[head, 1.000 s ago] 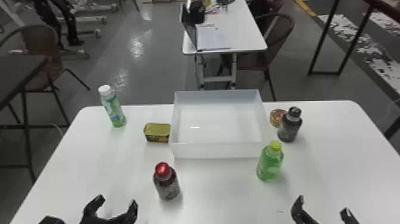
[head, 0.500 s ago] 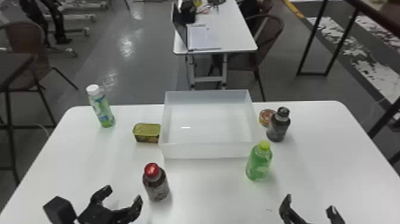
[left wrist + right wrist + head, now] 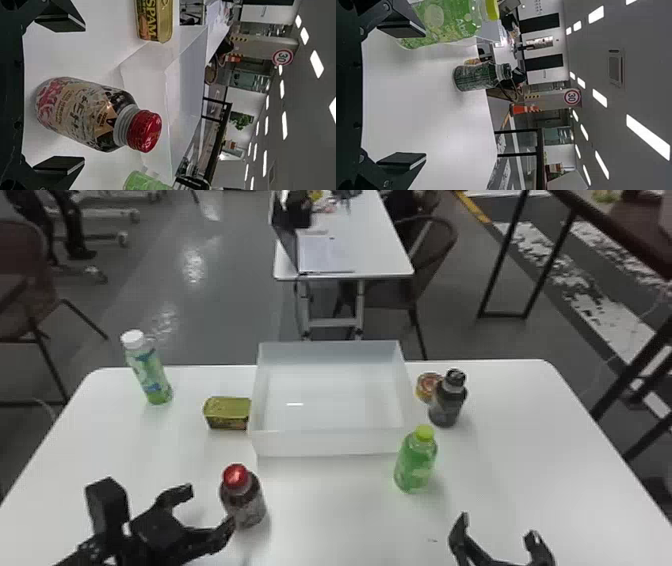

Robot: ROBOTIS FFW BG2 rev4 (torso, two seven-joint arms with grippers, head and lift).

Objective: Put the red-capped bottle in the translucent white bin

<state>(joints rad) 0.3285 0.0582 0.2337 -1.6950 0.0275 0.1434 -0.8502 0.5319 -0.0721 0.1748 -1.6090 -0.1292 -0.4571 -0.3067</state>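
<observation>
Red-capped bottle (image 3: 243, 500) stands upright on the near left part of the desk (image 3: 340, 510), outside the translucent white bin (image 3: 325, 443). From the left, a white-capped bottle (image 3: 150, 372) stands at the far left. Nearer, the left gripper (image 3: 211, 510) has its jaws apart, open toward the red-capped bottle and not clamped on it. A yellow tin (image 3: 226, 413) lies farther back, just beside the left wall of the bin, which sits empty at the far middle. Right of the bin's near corner stands a green bottle (image 3: 416, 465); farther back, a small round tin (image 3: 426, 387) lies just beside a dark bottle (image 3: 446, 402). The right gripper (image 3: 499, 526) is at the near right, jaws apart with nothing between them.
</observation>
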